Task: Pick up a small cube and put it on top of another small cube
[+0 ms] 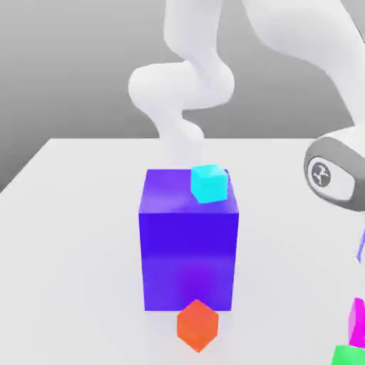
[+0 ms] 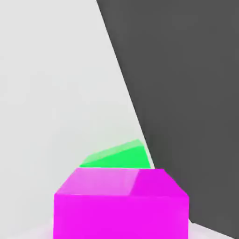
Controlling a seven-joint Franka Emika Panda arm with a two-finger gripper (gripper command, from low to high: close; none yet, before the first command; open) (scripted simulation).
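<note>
White table (image 1: 78, 235), exterior view, taken from that view's left to its right. The left part of the tabletop is bare. Near the middle stands the big blue-purple cube (image 1: 189, 249), resting on the table; the cyan small cube (image 1: 209, 183) sits on its top face toward the right side, nearer the front. Just in front of the big cube, at its lower edge, lies the orange-red small cube (image 1: 197, 325), turned so that one corner faces the camera. Behind the big cube the white robot arm (image 1: 187, 93) rises, loops overhead and comes down at the right edge, where a grey-ringed wrist joint (image 1: 332, 175) is seen. Below the wrist, at the right border, part of the small magenta cube (image 1: 357, 322) is visible, and directly beneath it, at the bottom right corner, part of the small green cube (image 1: 349, 355); whether the two touch cannot be told from this view. These two stand well apart from the big cube, with open tabletop between.

Hand view: the small magenta cube (image 2: 121, 210) lies close to the camera, with the small green cube (image 2: 119, 158) partly hidden behind it, near the table's edge against the dark background. The jaws are clenched; the magenta cube sits where a grasped object would, though the fingers themselves are not visible
</note>
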